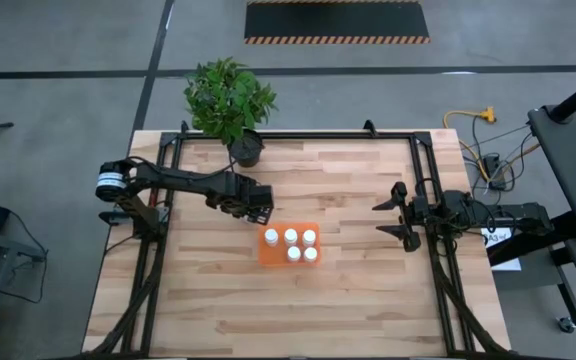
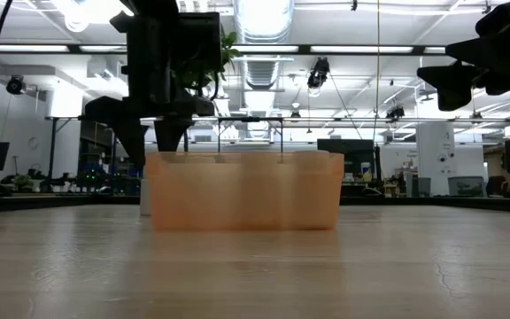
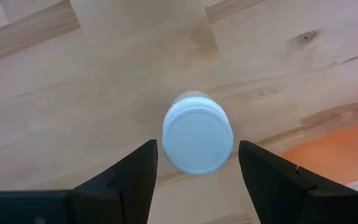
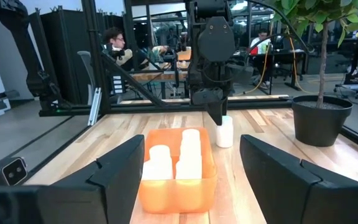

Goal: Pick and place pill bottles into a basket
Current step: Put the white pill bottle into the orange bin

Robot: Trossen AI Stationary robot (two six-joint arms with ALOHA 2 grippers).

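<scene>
The orange basket (image 1: 266,250) stands on the table's middle and holds several white pill bottles (image 1: 290,237); it also shows in the right wrist view (image 4: 178,180). One more white pill bottle (image 3: 197,140) stands upright on the wood just beyond the basket's far left corner. My left gripper (image 3: 197,149) is open above it, pointing down, one finger on each side of the cap with a gap at both. In the high view my left gripper (image 1: 255,208) hides this bottle. My right gripper (image 1: 393,215) is open and empty at the table's right.
A black pot (image 1: 247,150) with a green plant stands at the table's far edge, behind my left arm. Black frame rails (image 1: 423,180) run along the table's sides. People sit at desks in the room beyond the table (image 4: 114,40).
</scene>
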